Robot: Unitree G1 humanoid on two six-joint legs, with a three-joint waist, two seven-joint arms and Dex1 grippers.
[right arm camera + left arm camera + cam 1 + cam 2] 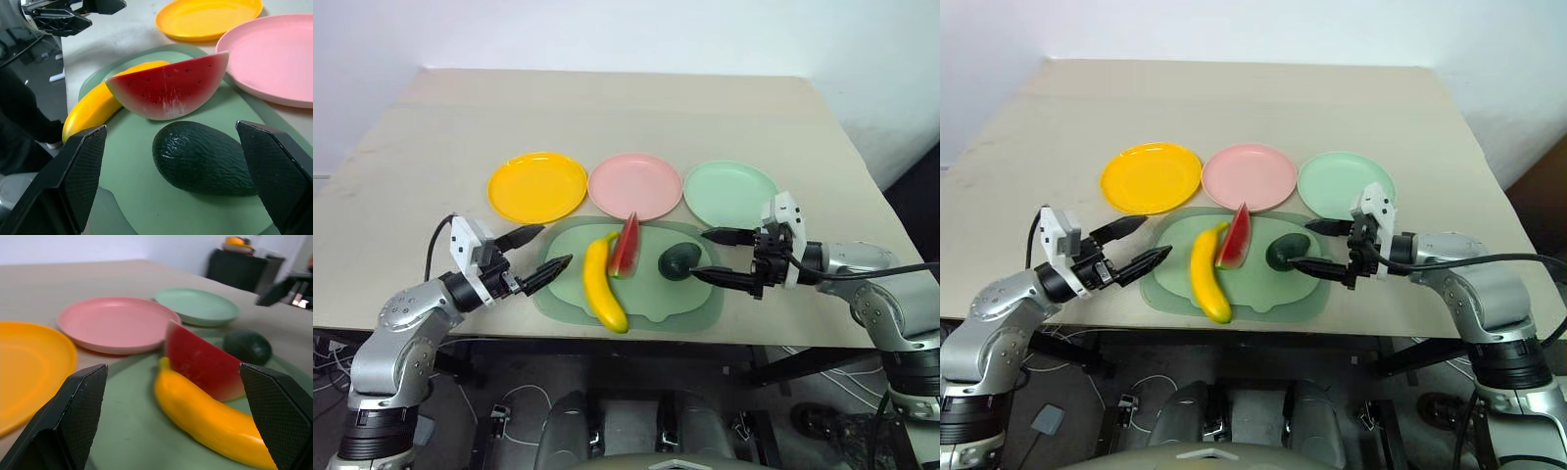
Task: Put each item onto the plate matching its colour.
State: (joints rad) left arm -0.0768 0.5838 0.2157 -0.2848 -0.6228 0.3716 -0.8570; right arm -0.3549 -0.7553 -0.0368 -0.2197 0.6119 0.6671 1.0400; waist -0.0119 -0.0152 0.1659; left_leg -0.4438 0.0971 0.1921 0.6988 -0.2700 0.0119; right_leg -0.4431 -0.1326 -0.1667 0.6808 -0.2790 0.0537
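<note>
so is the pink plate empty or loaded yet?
Empty. The pink plate is bare; the watermelon wedge sits on the green mat beside the banana.

No text, label, brand, number or sign can be read on anything in these views.

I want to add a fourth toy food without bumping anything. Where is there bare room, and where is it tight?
Free: the table behind the yellow plate, pink plate and green plate, and its bare left side. All three plates are empty. Crowded: the mat, where the banana, watermelon wedge and avocado lie between the open left gripper and right gripper.
</note>
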